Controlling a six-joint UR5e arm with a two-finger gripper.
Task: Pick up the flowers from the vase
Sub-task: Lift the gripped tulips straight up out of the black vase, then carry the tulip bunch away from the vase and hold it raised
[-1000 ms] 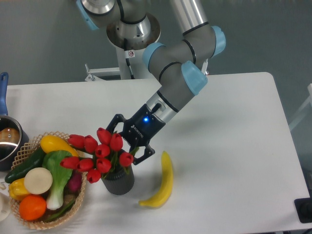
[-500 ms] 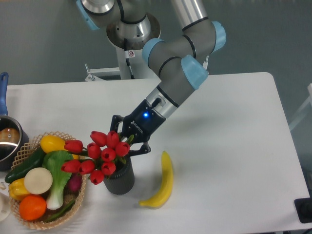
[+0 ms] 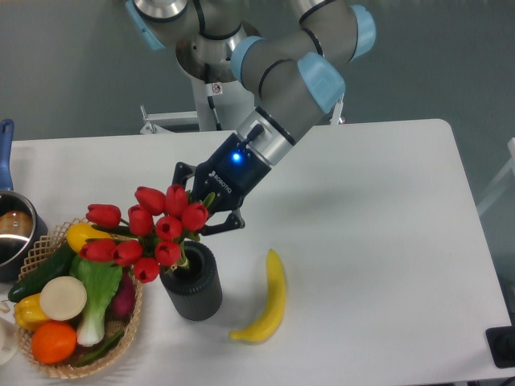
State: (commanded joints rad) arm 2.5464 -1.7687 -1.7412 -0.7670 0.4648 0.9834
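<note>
The flowers are a bunch of red tulip buds with green stems, leaning left over the rim of the wicker basket. Their stems still reach into the vase, a dark ribbed cylinder with a thick round rim standing on the white table. My gripper comes in from the upper right and is shut on the stems just above the vase's mouth. The bunch sits raised, with the vase's rim now showing below the buds.
A wicker basket of vegetables stands left of the vase, under the tulip heads. A yellow banana lies right of the vase. A steel pot with a blue handle is at the left edge.
The gripper has risen and moved up-left with the flowers. The bunch has lifted partly out of the vase, and the vase's rim has come into view.
</note>
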